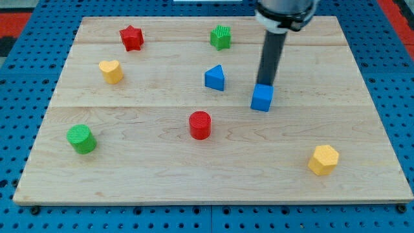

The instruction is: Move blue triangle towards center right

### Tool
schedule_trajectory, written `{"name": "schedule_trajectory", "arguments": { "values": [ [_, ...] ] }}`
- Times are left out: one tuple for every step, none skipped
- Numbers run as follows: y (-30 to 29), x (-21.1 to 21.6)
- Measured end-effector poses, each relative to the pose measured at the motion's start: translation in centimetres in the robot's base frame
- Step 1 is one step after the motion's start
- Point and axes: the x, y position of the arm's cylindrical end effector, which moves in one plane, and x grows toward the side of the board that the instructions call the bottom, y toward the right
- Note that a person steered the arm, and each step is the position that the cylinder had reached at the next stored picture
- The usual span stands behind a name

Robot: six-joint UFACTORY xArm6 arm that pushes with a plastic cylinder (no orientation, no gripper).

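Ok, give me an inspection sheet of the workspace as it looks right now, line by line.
Surface: pale wooden board lying flat on a blue pegboard.
Job's things: blue triangle near the board's middle, nothing touching it.
Clutter: blue cube to the view's right of the triangle; red star, green star, yellow heart, red cylinder, green cylinder, yellow hexagon.
Gripper: none fitted; my tip stands at the blue cube's far top edge, to the view's right of the triangle and apart from it.
Cables: nothing seen.
Surroundings: red strips at the view's top corners.
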Motion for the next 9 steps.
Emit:
{"name": "schedule_trajectory", "arguments": {
  "values": [
    [-2.8, 0.9],
    [0.2, 5.2],
    [5.5, 7.7],
    [5.1, 7.6],
    [7.1, 5.7],
    [15.3, 5.9],
    [19.7, 8.6],
    [14.9, 2.0],
    [3.5, 4.3]
  ]
}}
